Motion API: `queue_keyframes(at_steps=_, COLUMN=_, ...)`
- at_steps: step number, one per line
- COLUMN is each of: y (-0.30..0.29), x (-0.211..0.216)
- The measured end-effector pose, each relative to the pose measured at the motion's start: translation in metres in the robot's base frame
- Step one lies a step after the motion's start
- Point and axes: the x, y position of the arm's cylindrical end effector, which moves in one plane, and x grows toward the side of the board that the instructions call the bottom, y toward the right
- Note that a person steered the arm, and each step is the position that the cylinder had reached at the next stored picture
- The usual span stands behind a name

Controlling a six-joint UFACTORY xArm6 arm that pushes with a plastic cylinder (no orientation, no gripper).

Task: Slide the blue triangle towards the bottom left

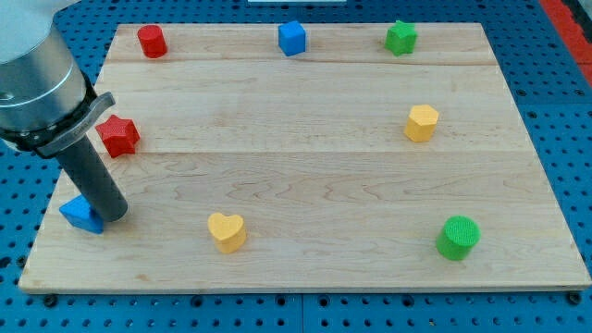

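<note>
The blue triangle [80, 215] lies near the board's left edge, low in the view. My tip [115, 218] rests on the board right against the triangle's right side, touching it. The dark rod rises up and to the left from there and hides part of the triangle's top. The wooden board [305, 157] fills most of the view.
A red star [118, 136] sits just above the rod at the left. A red block [152, 41], a blue cube [292, 38] and a green star [400, 37] line the top edge. A yellow hexagon [421, 122], a yellow heart [227, 231] and a green cylinder [458, 237] lie elsewhere.
</note>
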Motion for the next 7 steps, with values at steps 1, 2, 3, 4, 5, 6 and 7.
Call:
queue_keyframes(at_steps=1, y=0.003, x=-0.041)
queue_keyframes(at_steps=2, y=-0.021, x=-0.060)
queue_keyframes(at_steps=3, y=-0.051, x=-0.021)
queue_keyframes(at_steps=4, y=-0.057, x=0.008)
queue_keyframes(at_steps=5, y=-0.057, x=0.008)
queue_keyframes(at_steps=6, y=-0.056, x=0.012)
queue_keyframes(at_steps=7, y=-0.039, x=0.032)
